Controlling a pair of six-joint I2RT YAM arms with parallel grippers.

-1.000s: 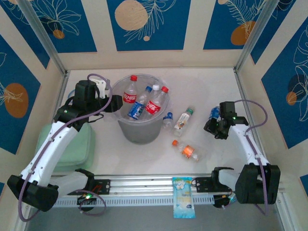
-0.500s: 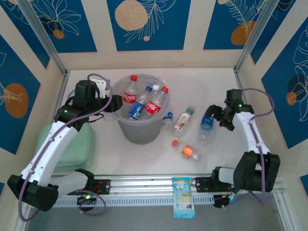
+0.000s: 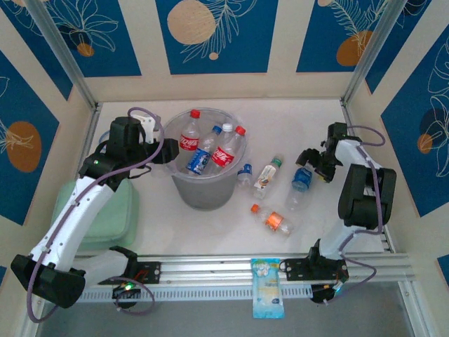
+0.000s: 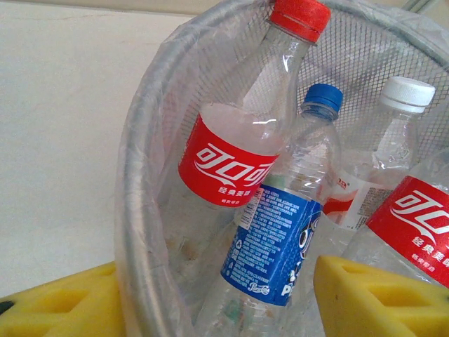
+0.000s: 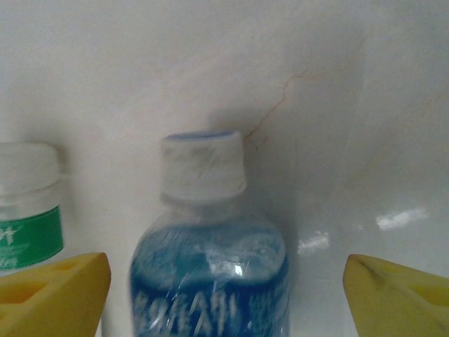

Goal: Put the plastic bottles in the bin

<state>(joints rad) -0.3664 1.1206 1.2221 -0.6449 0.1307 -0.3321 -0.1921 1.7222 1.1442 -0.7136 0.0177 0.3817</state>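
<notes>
A green pad (image 3: 105, 210) lies left of the bin (image 3: 203, 195), and a packet (image 3: 267, 288) sits at the surface's (image 3: 210, 235) near edge. Four bottles (image 3: 223, 151) stand in the bin and four lie to its right. The left end effector (image 3: 163, 151) is half open, straddling the bin's rim and gripping nothing. The right end effector (image 5: 226, 295) gapes wide around a clear blue-labelled bottle (image 5: 207, 239) without touching it.

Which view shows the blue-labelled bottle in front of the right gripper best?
Right wrist: the blue-labelled bottle sits close up, slightly blurred, between the fingers of the open right gripper. Top external shows it small, lying on the table. Left wrist looks into the bin.
</notes>
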